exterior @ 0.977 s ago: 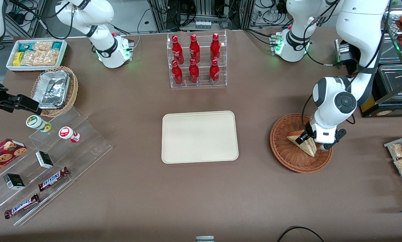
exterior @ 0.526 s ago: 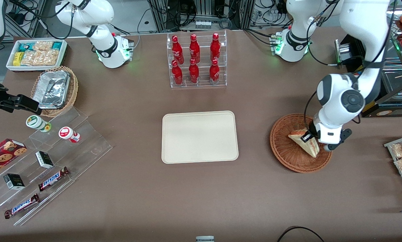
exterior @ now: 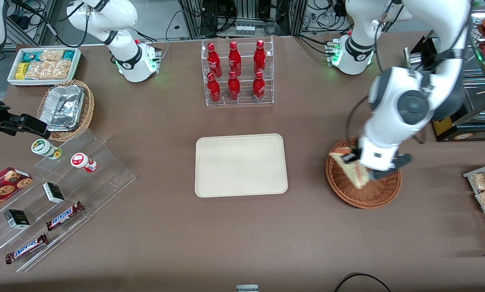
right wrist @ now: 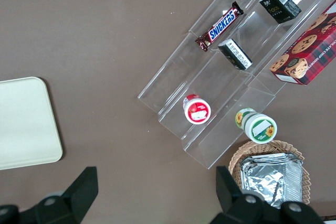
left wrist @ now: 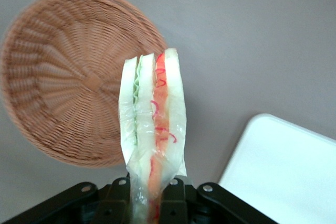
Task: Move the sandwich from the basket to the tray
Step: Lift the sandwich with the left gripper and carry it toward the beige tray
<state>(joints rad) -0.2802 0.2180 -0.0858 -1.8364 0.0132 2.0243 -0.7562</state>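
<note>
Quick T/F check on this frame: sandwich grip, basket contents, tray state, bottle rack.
1. The gripper is shut on the sandwich, held above the basket. True.
2. The basket holds a second sandwich. False: the left wrist view shows the basket empty.
3. The tray has nothing on it. True.
4. The sandwich already rests on the tray. False: it is gripped in the jaws, over the basket's rim.
5. The rack holds six red bottles. True.

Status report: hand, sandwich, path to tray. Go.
Hand shut on sandwich, above the basket at its tray-side rim. Sandwich lifted clear of the wicker. Tray bare; nothing between.
</note>
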